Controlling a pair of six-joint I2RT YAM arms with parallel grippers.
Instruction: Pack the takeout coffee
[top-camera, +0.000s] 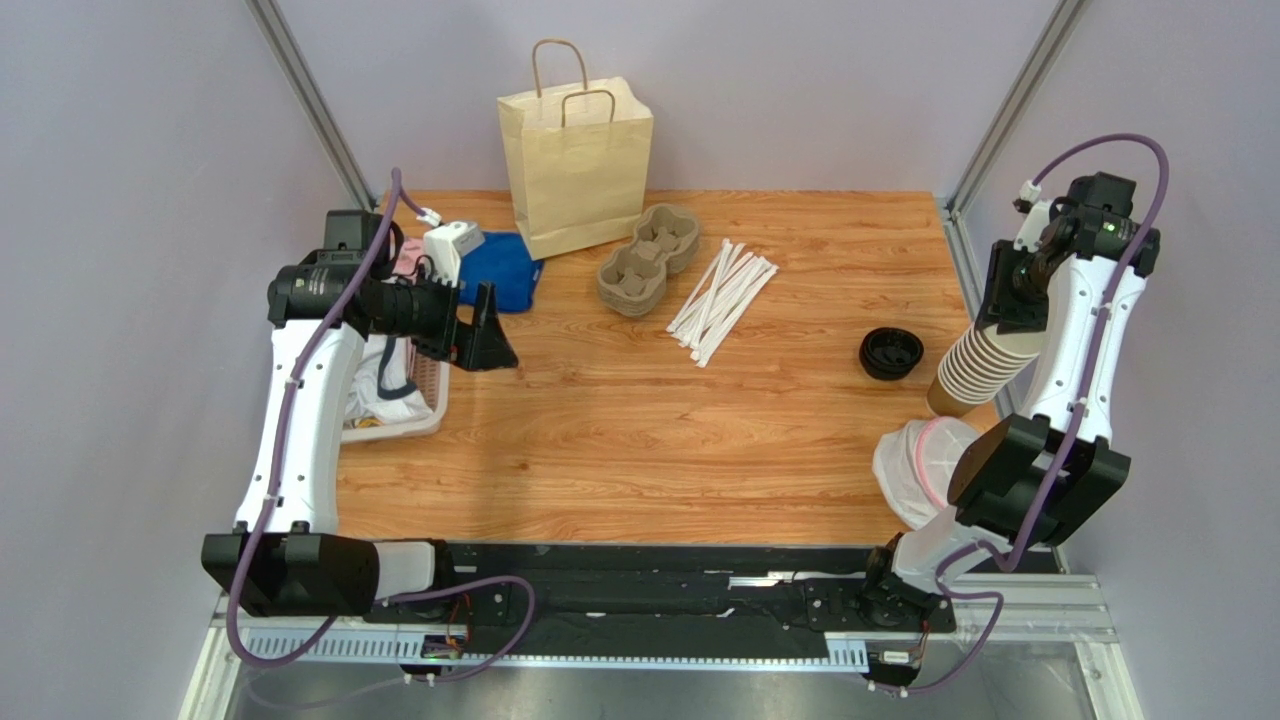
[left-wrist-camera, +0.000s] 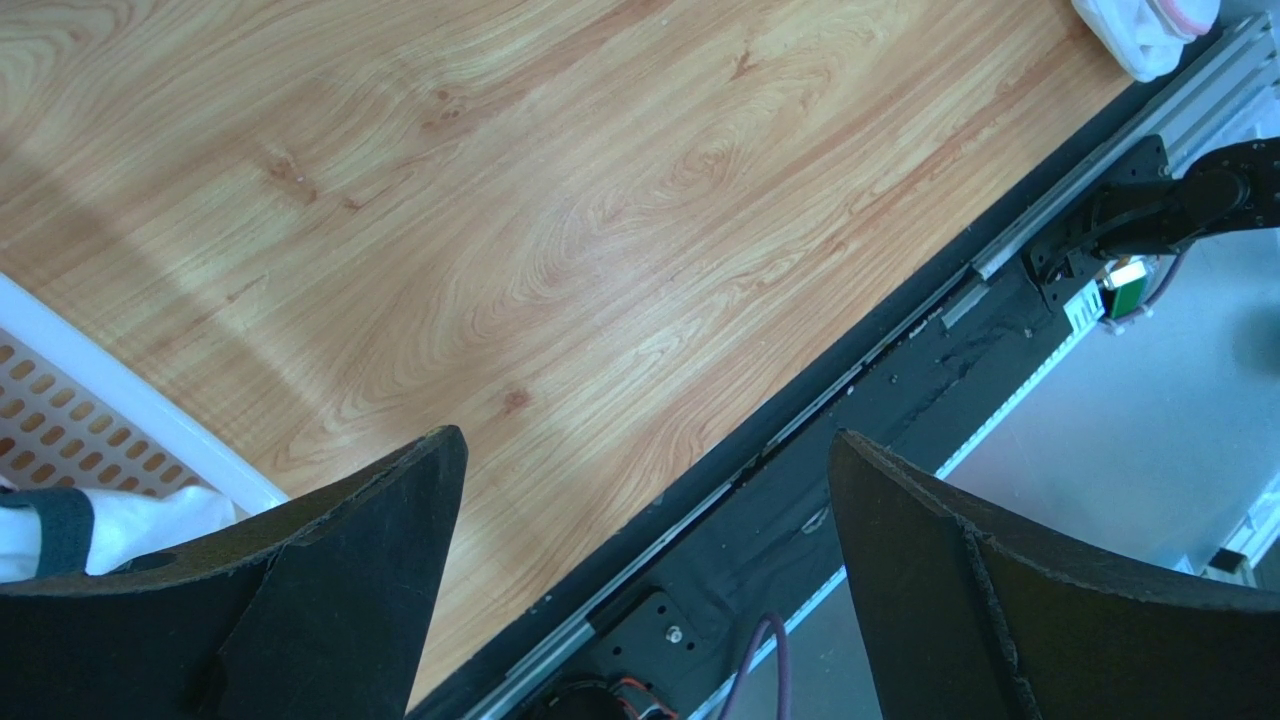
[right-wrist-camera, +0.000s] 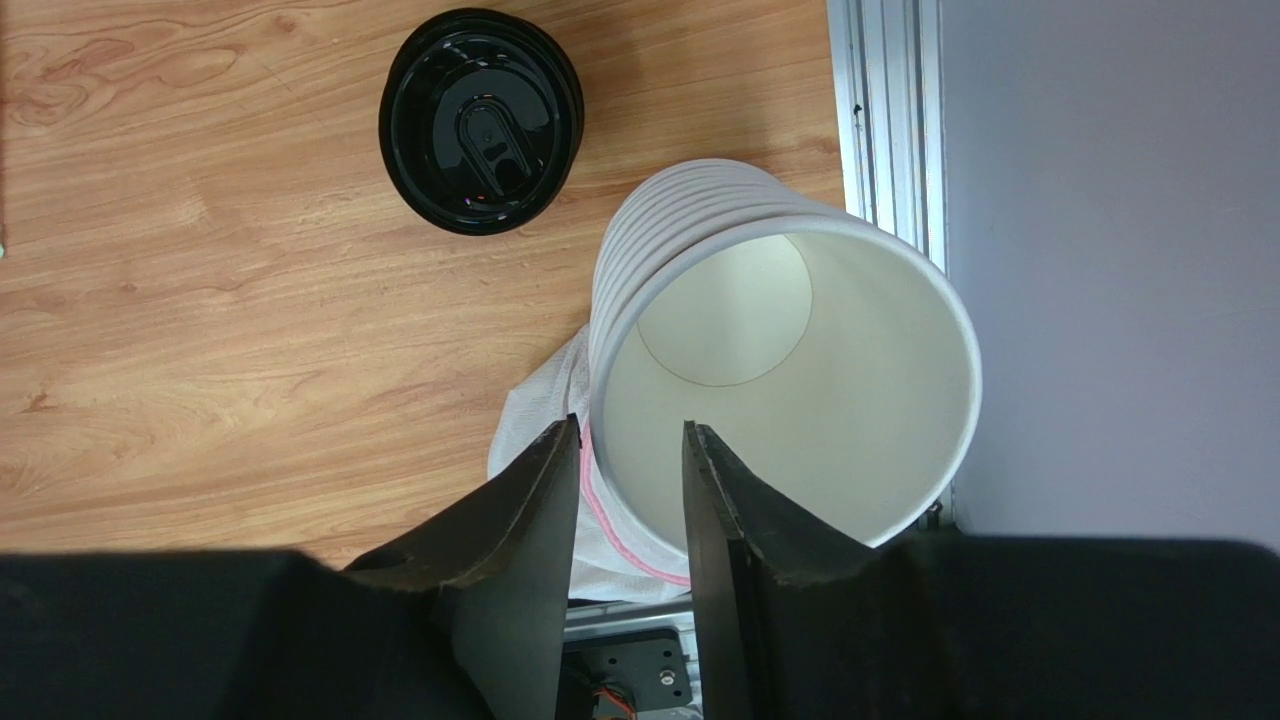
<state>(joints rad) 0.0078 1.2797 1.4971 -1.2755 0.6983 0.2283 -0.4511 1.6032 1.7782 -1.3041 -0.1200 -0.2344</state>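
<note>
No lidded tan cup shows in any view; the takeout coffee is out of view. A stack of lidless paper cups (top-camera: 974, 368) stands at the right table edge, white inside in the right wrist view (right-wrist-camera: 781, 345). A loose black lid (top-camera: 891, 354) lies left of it, also in the right wrist view (right-wrist-camera: 481, 120). My right gripper (top-camera: 1004, 308) (right-wrist-camera: 631, 428) hangs over the stack, its narrow-open jaws straddling the top cup's rim, one finger inside and one outside. My left gripper (top-camera: 484, 333) (left-wrist-camera: 646, 438) is wide open and empty above the table's left side. The paper bag (top-camera: 576, 165) stands at the back.
A pulp cup carrier (top-camera: 649, 263) and white stirrers (top-camera: 721, 300) lie near the bag. A blue item (top-camera: 504, 273) and a white basket (top-camera: 406, 408) (left-wrist-camera: 90, 390) sit at the left. A white pouch with pink trim (top-camera: 917, 465) (right-wrist-camera: 526, 435) lies by the right arm.
</note>
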